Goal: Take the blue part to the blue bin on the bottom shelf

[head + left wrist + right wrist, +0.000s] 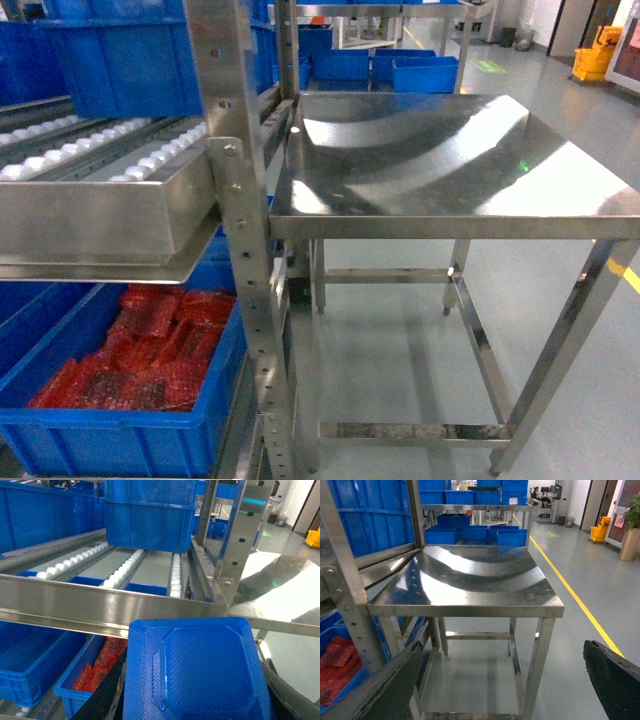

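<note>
In the head view, a blue crate (120,420) stands at the lower left under the rack, and it holds many red plastic bags (150,350). Above it, a steel shelf level with white roller rails (100,150) carries another blue crate (130,60), whose inside is not visible from here. More blue crates (380,68) stand far behind on a steel rack; their contents cannot be seen.

In the left wrist view, the blue part (197,667) fills the bottom of the picture. It is a bright to dark blue piece with a fine ribbed surface, like printed layers, and a raised face with cut corners. It sits directly at the left gripper (197,700), between dark finger parts at both sides, so the gripper appears clenched on it. The part hangs in front of the flat steel front bar (100,602) of the rack, above the crate with red bags (95,672). Its lower edge is cut off by the frame.

Another blue bin (30,665) lies at the lower left of this view, on a lower level; its inside looks bare, but only one part shows.

In the right wrist view, two dark fingers (615,680) of the right gripper (495,680) stand wide apart, holding nothing, before the plain steel table (470,575).

Neither arm shows in the head view.
</note>
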You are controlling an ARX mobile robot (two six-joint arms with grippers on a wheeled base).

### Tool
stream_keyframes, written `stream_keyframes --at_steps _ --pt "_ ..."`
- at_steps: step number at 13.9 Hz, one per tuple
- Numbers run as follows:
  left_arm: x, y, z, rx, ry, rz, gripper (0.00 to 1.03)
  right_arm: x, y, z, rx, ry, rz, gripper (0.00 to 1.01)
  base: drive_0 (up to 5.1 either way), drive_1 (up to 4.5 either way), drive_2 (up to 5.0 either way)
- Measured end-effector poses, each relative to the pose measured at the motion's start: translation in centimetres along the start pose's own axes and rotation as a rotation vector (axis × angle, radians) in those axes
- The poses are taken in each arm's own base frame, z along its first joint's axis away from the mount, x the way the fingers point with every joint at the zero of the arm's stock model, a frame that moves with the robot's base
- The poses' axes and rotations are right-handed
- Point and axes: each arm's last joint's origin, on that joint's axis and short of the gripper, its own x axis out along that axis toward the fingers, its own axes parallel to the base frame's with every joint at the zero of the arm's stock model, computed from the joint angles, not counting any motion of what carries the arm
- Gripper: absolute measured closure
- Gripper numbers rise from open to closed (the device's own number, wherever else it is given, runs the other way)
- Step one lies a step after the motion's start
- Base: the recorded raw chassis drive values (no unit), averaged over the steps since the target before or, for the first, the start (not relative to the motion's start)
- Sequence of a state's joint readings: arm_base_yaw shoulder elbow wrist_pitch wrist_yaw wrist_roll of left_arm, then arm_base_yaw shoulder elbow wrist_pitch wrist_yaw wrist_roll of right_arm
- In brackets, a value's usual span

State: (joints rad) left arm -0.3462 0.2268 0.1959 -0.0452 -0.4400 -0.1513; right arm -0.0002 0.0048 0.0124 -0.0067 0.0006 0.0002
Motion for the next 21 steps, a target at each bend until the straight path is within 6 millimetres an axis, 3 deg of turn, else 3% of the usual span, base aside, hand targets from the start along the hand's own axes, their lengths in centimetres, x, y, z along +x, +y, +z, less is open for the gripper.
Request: stream_keyframes --at_steps 11,21 --pt "0.0 0.01 -0.03 0.001 0.003 0.001 0.6 0.0 0.0 0.06 0.0 -0.006 0.0 0.03 -4.8 1.31 3.6" --pt "0.0 0.01 -0.04 0.002 0.003 0.001 0.6 0.0 0.0 0.0 0.0 0.0 0.0 0.03 -5.1 2.4 2.4"
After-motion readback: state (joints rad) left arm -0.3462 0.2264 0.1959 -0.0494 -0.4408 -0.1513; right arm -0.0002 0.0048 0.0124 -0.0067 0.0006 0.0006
